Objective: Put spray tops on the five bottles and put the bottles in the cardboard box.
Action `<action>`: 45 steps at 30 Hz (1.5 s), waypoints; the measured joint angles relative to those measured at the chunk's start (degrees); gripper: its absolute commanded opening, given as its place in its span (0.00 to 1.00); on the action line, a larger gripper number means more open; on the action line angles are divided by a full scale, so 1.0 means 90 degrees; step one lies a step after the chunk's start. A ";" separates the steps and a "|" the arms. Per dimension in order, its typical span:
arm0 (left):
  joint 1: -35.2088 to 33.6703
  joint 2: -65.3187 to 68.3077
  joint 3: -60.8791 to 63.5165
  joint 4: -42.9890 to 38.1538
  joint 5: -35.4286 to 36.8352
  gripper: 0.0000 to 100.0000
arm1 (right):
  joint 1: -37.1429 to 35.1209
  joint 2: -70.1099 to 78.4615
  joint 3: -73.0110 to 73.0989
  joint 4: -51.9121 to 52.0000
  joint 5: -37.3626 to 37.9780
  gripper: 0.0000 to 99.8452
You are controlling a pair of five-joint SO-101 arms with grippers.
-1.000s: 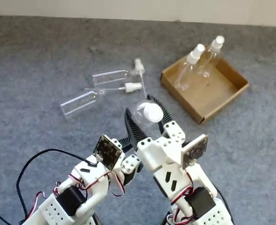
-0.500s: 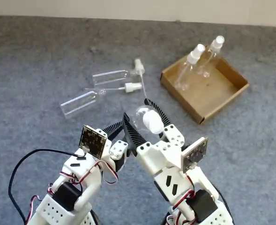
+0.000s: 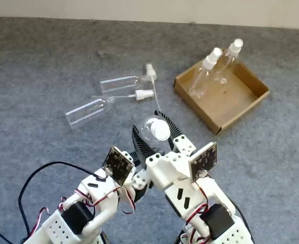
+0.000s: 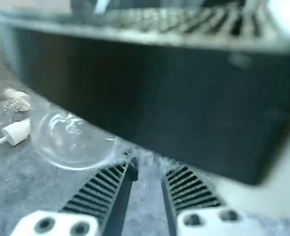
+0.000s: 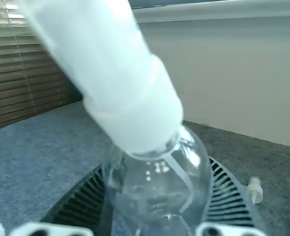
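My right gripper is shut on a clear bottle with a white spray top, held off the carpet and tilted towards the camera. In the right wrist view the spray top sits on the bottle between the black ribbed fingers. My left gripper is just under the right one, slightly open, nothing between its fingers; the held bottle hangs ahead of it. Two empty bottles and two loose spray tops lie on the carpet.
The cardboard box lies at the back right with two capped bottles in it. Grey carpet covers the table. The two arms stand close together at the front, with a black cable beside the left one.
The left arm swung out to the left and came back under the right gripper. The right gripper drew the capped bottle slightly nearer and leftward.
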 measured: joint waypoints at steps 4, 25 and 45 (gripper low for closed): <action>-0.0508 0.0010 0.0000 -0.0147 0.0010 0.01 | 0.0010 -0.0078 -0.0010 0.0029 0.0000 0.16; -0.1289 0.0000 0.0000 0.0078 0.0000 0.01 | 0.3722 0.0059 0.0127 0.0059 -0.0010 0.16; -0.1338 0.0000 0.0000 0.0117 0.0000 0.01 | 0.5558 0.6642 -0.2325 -0.2735 -0.0010 0.16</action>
